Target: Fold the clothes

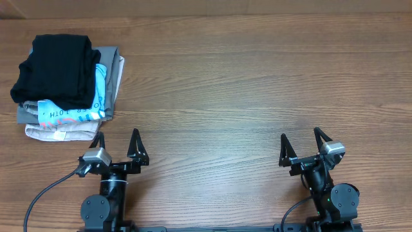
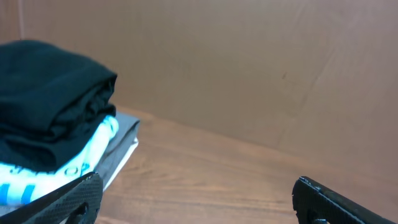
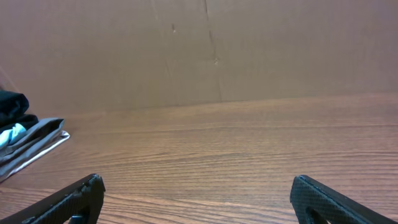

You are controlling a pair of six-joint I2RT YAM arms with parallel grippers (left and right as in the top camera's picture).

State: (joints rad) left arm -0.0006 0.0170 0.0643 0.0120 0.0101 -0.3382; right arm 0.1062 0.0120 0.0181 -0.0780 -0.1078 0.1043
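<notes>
Overhead: black T-shirt folded, sitting atop the garment stack far left; left gripper still moving and right gripper parked, both clear, jaws apart, empty, probably done.

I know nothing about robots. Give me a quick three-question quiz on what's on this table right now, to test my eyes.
1. True or false: the folded black soft-fabric T-shirt lies on top of the pile, directly over the light-blue-and-white printed folded garment.
2. Pick one: the left fingers and the right fingers are A) both open, holding nothing; B) both shut on cloth; C) one open, one shut.
3. Fill in: on the wooden table, the pile sits on the ____ arm's side.

Key: 1 true. 2 A. 3 left.
</notes>
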